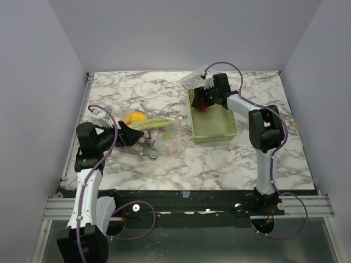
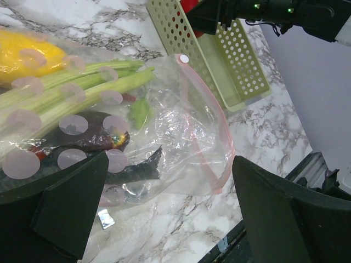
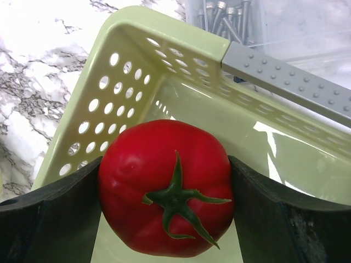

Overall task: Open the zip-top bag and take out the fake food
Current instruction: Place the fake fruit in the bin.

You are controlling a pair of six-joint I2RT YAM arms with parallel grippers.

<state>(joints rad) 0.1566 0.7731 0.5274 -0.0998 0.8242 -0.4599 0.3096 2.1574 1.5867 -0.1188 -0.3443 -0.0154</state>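
Left jaws: held apart above bag, by table's left edge.
Right jaws: clamped on tomato at basket's far end.
Bag: celery and yellow pepper seen inside.

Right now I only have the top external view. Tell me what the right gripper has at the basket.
Observer: The right gripper clamps a red tomato, its sides against both fingers, over the pale green basket.
Operator: Describe the bag's mouth.
Observer: The zip-top bag has its pink zip strip bowed open in a loop; the celery and yellow pepper lie inside.
Operator: Give the left gripper's state.
Observer: The left gripper is wide open, with the bag's mouth just ahead of it.
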